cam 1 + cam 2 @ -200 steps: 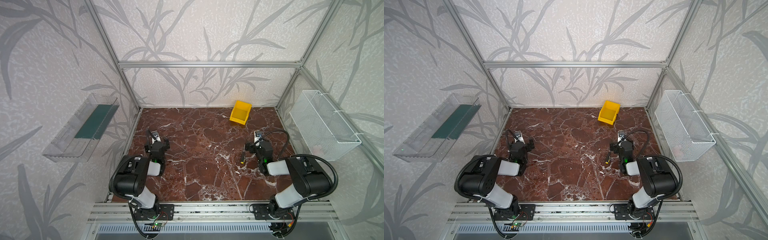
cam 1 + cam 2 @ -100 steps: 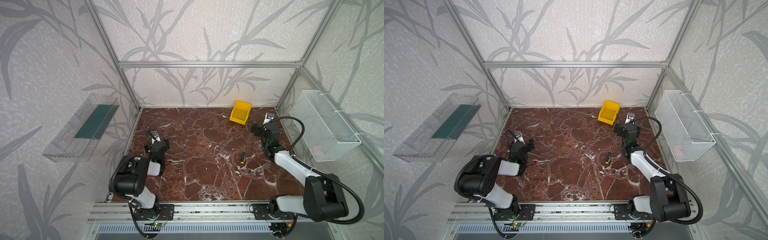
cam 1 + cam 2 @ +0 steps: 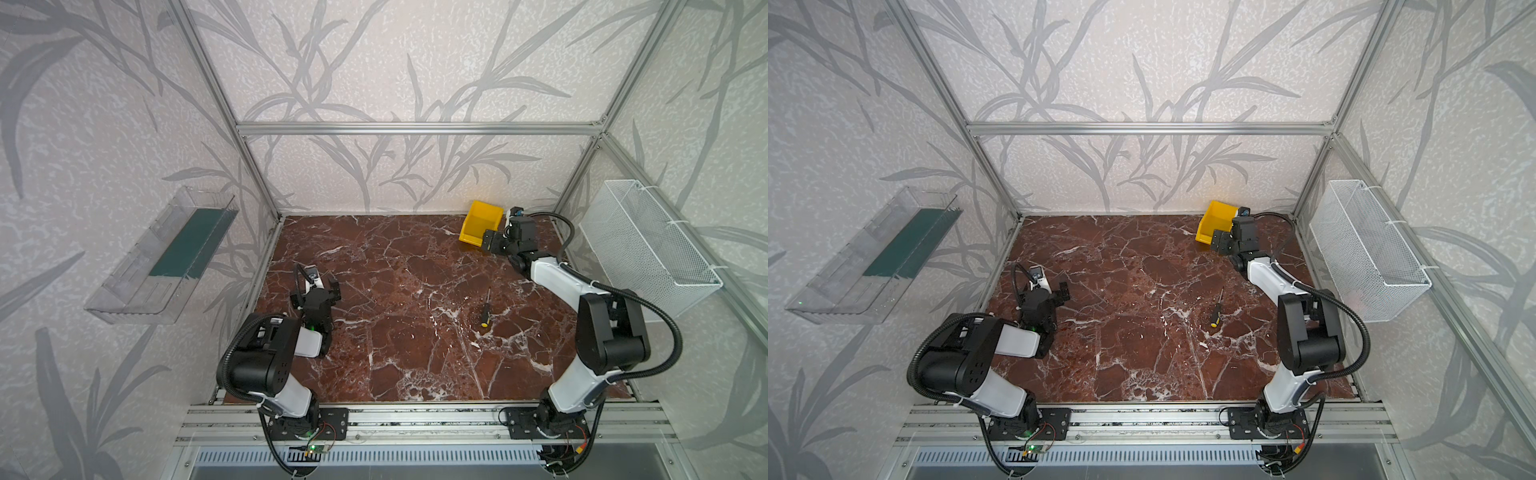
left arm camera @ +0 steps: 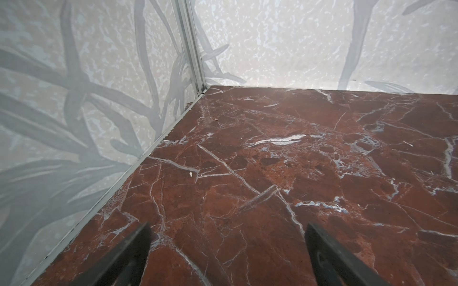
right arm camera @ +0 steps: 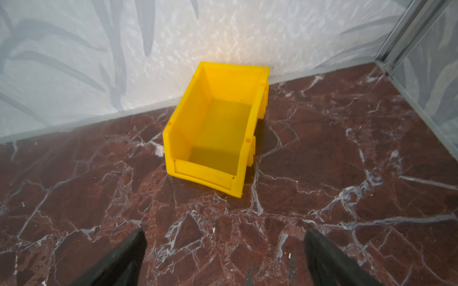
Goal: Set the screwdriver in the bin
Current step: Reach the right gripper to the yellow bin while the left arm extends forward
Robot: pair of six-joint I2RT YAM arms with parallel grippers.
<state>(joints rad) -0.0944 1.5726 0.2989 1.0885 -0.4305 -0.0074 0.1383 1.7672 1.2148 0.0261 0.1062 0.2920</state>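
R gripper (image 5: 224,232) jaws wide, nothing btwn them, over bare marble just in front of bin's (image 5: 188,118) low front lip. Bin sits at back edge of marble top (image 3: 395,332), near back-right corner, inside empty. Screwdriver (image 3: 485,309) lies flat right of centre, well apart from bin, open marble all round. L gripper (image 4: 228,227) also wide, empty, near left edge.
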